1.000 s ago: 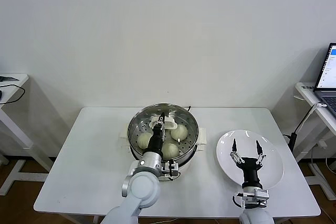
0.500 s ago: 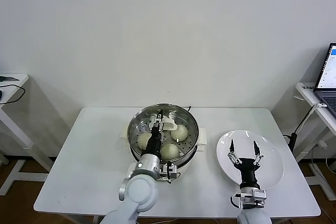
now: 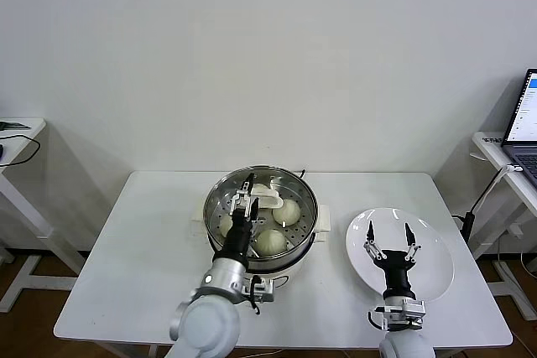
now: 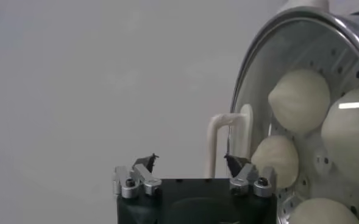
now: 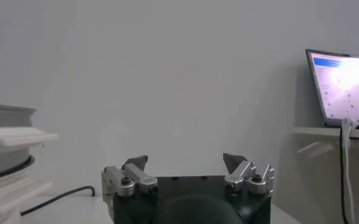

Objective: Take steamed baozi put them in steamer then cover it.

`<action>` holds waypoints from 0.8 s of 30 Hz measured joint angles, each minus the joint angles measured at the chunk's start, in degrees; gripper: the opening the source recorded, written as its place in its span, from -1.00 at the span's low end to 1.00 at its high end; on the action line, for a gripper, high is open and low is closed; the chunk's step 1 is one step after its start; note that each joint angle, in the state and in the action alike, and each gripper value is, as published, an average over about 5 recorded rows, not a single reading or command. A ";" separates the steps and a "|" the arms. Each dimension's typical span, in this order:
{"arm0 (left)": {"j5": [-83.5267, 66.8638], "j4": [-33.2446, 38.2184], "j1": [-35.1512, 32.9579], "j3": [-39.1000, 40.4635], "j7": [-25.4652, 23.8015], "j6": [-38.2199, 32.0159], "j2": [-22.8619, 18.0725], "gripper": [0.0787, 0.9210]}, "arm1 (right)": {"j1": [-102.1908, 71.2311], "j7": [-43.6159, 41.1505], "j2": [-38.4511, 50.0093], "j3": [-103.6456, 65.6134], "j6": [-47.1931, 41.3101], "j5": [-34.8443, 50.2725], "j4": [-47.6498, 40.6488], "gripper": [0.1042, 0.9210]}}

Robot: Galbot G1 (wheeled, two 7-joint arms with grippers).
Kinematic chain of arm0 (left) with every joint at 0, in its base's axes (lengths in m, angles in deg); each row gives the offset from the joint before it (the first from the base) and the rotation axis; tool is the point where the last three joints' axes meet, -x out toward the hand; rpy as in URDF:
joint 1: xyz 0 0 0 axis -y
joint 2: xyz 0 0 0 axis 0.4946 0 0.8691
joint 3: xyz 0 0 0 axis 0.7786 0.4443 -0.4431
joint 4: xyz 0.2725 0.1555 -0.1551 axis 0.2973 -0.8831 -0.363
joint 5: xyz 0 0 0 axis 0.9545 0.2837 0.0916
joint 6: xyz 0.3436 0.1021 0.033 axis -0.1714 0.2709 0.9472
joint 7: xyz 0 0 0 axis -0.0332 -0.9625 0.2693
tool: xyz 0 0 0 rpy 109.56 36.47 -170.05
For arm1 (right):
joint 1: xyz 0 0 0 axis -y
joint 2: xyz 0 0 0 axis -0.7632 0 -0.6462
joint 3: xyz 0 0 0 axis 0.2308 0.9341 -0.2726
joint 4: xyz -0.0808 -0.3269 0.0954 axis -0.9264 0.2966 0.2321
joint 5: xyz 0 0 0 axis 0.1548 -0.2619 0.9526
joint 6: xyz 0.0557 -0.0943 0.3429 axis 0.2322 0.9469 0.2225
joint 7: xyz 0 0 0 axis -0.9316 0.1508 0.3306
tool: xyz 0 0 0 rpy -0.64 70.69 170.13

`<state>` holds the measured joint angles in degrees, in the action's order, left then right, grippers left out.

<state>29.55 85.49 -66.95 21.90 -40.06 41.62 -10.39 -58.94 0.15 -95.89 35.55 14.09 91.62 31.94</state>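
Note:
The steamer [image 3: 306, 222] stands at the table's middle with several cream-white baozi [image 3: 287, 211] inside. The glass cover [image 3: 281, 180] lies on it, with its cream-white handle [image 3: 268, 199] at centre. In the left wrist view the baozi [image 4: 298, 100] show through the cover [image 4: 258, 73], and the handle [image 4: 219, 137] stands free. My left gripper [image 3: 244, 193] is open and empty, hovering just above and beside the handle; in its own view [image 4: 190, 161] the handle lies by one fingertip. My right gripper [image 3: 389, 230] is open and empty above the plate, also open in its own view [image 5: 185, 159].
An empty flat white plate [image 3: 436, 278] lies right of the steamer. A black cable [image 3: 295, 172] runs behind the steamer. A side table with a laptop [image 3: 524, 119] stands at far right, another side table [image 3: 17, 136] at far left.
My left gripper has drawn back from the cover's handle, a little left and up, with its jaws open. The right gripper shifted slightly left over the plate.

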 measured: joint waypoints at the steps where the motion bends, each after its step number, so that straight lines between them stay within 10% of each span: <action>1: -0.62 0.99 -0.64 -0.23 0.23 -0.15 0.44 0.77 | -0.04 0.12 0.07 0.07 -0.22 0.12 0.09 0.76; 24: -64.22 4.75 -18.97 -28.51 10.49 -26.78 -0.52 0.77 | -3.03 -0.63 0.92 -0.95 -3.69 7.95 3.62 0.76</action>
<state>-34.67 90.24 -85.92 -6.61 -29.56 14.83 -10.91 -61.97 -0.48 -94.97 34.60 10.40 99.57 35.57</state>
